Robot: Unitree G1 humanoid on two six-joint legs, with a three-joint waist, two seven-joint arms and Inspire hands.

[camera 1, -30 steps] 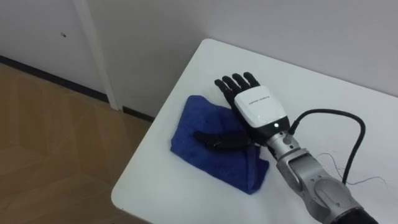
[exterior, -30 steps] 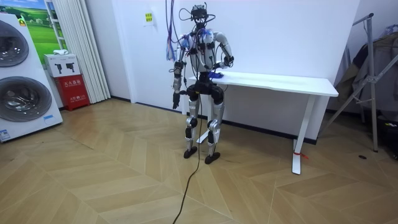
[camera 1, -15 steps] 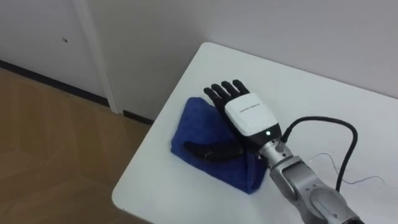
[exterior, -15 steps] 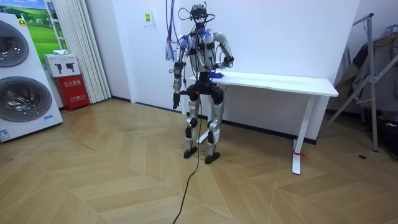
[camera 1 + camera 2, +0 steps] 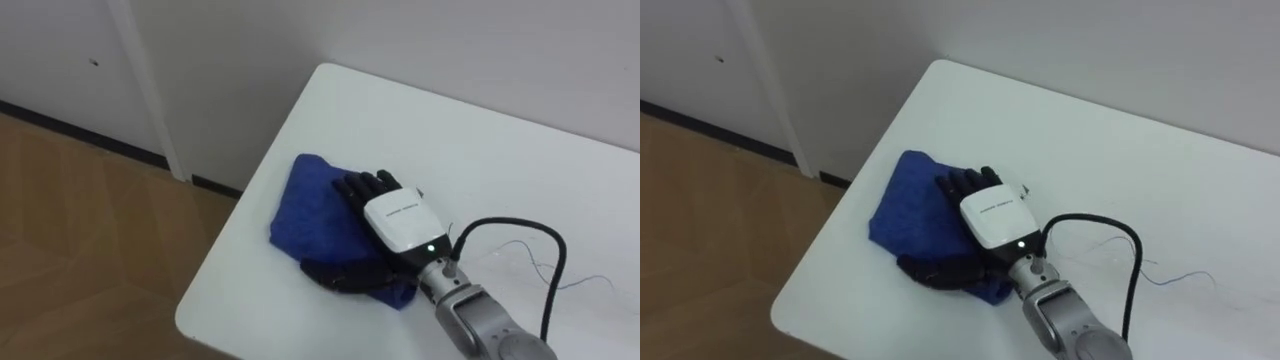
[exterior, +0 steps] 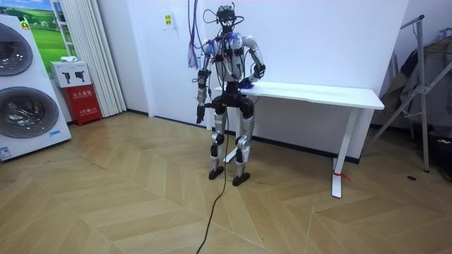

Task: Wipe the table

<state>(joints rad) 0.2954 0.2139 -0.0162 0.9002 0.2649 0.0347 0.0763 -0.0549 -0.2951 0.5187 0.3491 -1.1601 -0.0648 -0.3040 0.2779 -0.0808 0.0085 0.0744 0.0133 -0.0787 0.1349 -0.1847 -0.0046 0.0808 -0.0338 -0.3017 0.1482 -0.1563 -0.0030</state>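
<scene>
Well, right hand rests flat on cloth near edge of table

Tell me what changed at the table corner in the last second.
The right hand moved back toward the robot and down onto the blue cloth: its fingertips, earlier past the cloth's far edge above the table, now lie on the cloth. Nothing was grasped or let go. The cloth kept about its place by the table's corner; the left hand hangs at the robot's side as before.
</scene>
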